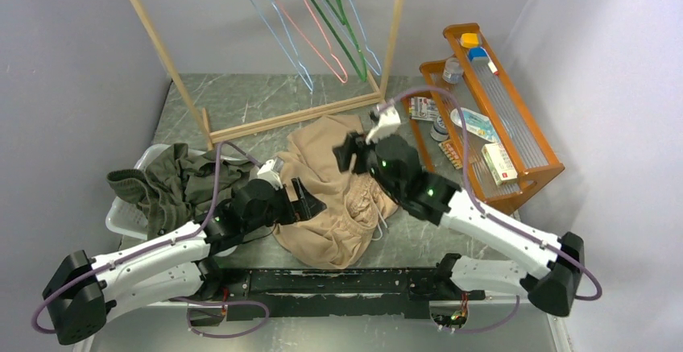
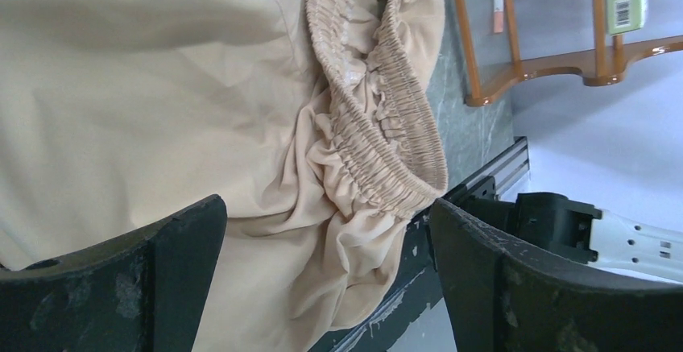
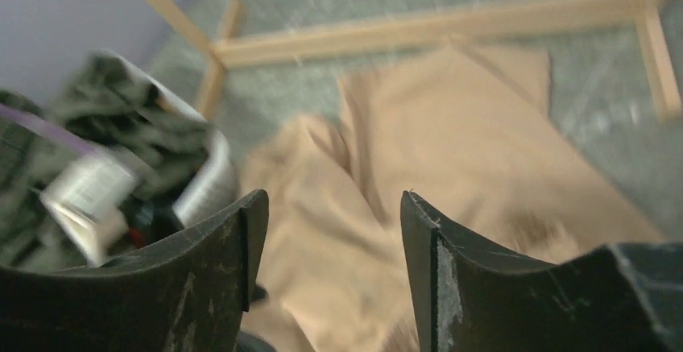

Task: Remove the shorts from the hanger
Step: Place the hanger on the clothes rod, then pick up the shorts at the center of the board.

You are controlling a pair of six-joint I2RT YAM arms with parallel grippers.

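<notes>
- You are looking at four wire hangers hanging bare on the wooden rack, upper middle of the top view, with no fabric on any of them.
- The tan shorts are lying crumpled on the bench at centre frame, off the rack.
- The olive shorts are sitting heaped in the white bin, left of centre.
- The beige and dark pairs are not showing clearly, so you can't tell where they are.
- Your left tool is hovering released, fingers spread wide just over the tan gathered waistband, gripping nothing.
- Your right tool is hanging over the upper part of the tan pair, fingers apart with nothing between them. That wrist view is blurring.
- Judging by the bare hangers, the removing is looking finished or nearly so, with maybe only binning the tan pair left.
- A thin white loop is poking out at the tan pair's lower right edge. You can't tell whether it is a hanger or a drawstring.
</notes>
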